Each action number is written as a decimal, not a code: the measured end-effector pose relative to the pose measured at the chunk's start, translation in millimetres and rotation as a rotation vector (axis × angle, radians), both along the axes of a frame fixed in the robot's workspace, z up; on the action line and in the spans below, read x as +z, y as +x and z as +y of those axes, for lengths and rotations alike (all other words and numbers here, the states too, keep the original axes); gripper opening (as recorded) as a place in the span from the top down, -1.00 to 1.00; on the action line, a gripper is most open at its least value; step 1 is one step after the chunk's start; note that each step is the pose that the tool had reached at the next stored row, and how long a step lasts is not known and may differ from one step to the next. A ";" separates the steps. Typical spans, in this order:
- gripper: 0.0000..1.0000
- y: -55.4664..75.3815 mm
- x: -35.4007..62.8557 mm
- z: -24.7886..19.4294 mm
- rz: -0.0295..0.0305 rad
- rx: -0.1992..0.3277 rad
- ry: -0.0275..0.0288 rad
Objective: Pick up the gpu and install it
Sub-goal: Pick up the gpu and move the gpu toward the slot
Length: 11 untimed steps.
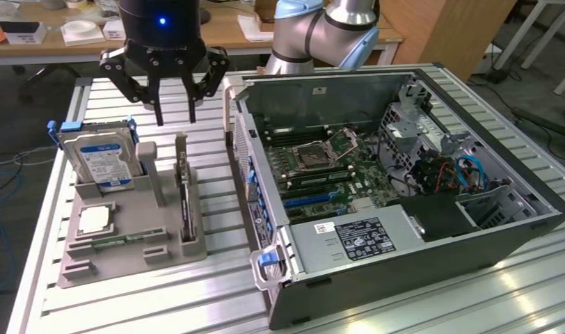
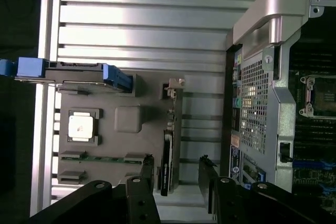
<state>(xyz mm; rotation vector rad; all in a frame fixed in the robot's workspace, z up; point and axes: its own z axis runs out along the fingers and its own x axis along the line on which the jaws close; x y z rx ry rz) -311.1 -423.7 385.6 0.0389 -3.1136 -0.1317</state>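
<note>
Step in hand: approach for the pick. The gripper point(image 1: 176, 120) hangs above the far end of the grey holder point(image 1: 124, 263) and touches nothing.
Fingers: spread wide, with nothing between them.
gpu location: the gpu point(image 2: 167, 163) stands on its long edge in the holder's slot on the side nearest the open case point(image 1: 376, 296). The hard drive point(image 1: 97, 158) stands upright on the holder's other side, apart from it.
Long axis: horizontal, running along the holder and roughly parallel to the case's near wall.
Pointing: the silver bracket point(image 2: 174, 85) is at the hard-drive end of the holder — the far end in the exterior view. The board faces are turned sideways, thin edge up.
Alignment, wrist view: the card's thin edge lies between the two fingers but closer to one, so I judge it not yet centred.
Doing it well: centre the fingers across the card's thickness and descend straight. Pinch the two board faces near the top edge, clear of the bracket, then lift vertically so the card leaves its slot without scraping.
Risk: a skewed descent could land a fingertip on the card's edge — or tip the card in its slot.
</note>
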 end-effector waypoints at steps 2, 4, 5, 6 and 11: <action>0.06 -0.9 -0.3 -2.7 -0.0001 0.001 0.0000; 0.06 -1.4 -0.5 -4.8 -0.0002 0.002 -0.0001; 0.06 -1.6 -0.6 -5.7 -0.0001 0.003 -0.0005; 0.06 -1.7 -0.7 -6.8 0.0000 0.004 -0.0008; 0.06 -2.3 -1.4 -13.5 -0.0001 0.006 -0.0033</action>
